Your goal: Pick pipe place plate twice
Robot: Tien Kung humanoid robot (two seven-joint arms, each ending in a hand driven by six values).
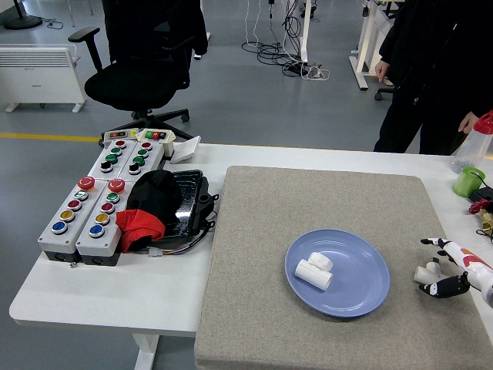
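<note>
A blue plate (356, 287) lies on the grey mat (269, 231) with a white pipe piece (314, 270) on its left part. A second white pipe piece (424, 273) lies on the mat just right of the plate. My right hand (433, 266) comes in from the right edge, low over the mat. Its fingers (431, 243) reach over this pipe and its black thumb sits against the pipe's near side. The fingers are partly curled and do not close on the pipe. My left arm is out of view.
Two grey button boxes (96, 204) and a black tray with red and black cloth (158, 208) stand on the table's left. A green cup (468, 182) and a bottle stand at the far right. A person (431, 69) stands at the far right side.
</note>
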